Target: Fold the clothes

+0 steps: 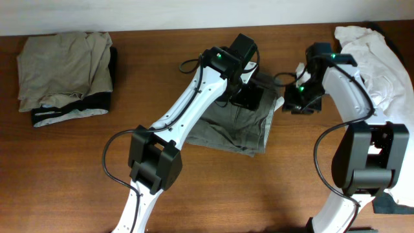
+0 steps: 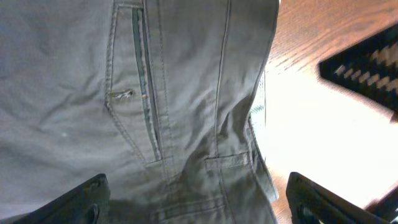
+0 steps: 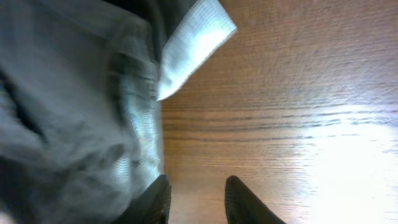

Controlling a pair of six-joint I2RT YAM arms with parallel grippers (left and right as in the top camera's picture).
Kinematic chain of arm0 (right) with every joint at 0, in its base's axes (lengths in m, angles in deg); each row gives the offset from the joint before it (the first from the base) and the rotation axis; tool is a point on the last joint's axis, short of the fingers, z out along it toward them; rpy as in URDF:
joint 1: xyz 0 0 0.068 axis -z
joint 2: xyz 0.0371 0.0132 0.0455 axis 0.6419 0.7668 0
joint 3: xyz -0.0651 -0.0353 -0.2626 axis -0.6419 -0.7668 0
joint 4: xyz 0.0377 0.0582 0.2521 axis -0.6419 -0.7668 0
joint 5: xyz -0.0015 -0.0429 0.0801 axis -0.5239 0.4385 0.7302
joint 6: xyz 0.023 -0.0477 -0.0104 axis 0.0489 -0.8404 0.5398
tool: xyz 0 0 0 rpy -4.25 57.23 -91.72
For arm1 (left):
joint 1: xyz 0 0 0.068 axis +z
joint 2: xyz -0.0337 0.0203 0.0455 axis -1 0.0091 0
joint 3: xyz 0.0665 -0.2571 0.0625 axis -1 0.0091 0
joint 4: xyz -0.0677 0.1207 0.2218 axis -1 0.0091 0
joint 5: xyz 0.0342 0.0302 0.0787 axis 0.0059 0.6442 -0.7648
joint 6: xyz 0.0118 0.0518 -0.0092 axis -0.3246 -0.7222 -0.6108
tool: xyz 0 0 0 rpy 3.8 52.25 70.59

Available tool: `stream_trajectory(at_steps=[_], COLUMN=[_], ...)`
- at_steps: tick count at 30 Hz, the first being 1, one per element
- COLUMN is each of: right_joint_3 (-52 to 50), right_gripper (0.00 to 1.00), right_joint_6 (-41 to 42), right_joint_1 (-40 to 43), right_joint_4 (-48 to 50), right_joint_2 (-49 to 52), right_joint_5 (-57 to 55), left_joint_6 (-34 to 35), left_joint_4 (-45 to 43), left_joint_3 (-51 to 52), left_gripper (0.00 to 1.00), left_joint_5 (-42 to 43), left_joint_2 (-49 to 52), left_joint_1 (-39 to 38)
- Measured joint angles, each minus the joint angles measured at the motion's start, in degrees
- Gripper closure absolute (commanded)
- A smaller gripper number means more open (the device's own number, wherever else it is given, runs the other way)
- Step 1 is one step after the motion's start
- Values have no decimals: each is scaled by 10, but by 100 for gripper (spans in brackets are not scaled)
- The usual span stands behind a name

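The grey-olive shorts lie partly folded at the table's middle. My left gripper hovers over their middle, jaws wide open, and its wrist view shows the shorts' welt pocket and seams between the fingers. My right gripper sits at the shorts' right edge, open with nothing between the fingers. Its left finger is beside the fabric edge and white lining. A white shirt lies at the far right.
A folded stack of beige clothes with black-and-white trim lies at the far left. The wooden table is bare in front. A wall runs along the back edge.
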Motion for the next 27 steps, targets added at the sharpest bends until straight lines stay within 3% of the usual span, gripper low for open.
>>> stream_trajectory(at_steps=[5, 10, 16, 22, 27], right_joint_3=[81, 125, 126, 126, 126], right_gripper=[47, 37, 37, 37, 41], right_joint_6=[-2, -7, -6, -3, -5], right_joint_1=[1, 1, -14, -19, -19], right_joint_4=[-52, -56, -31, -22, 1], right_joint_2=[0, 0, 21, 102, 131], right_joint_5=[1, 43, 65, 72, 90], left_joint_6=[-3, -8, -67, -130, -154], left_joint_4=[57, 169, 238, 224, 195], left_joint_3=[-31, -113, -71, 20, 34], left_gripper=[9, 19, 26, 26, 25], left_joint_5=[0, -7, 26, 78, 94], left_joint_2=[4, 3, 3, 3, 3], left_joint_1=[7, 75, 154, 104, 58])
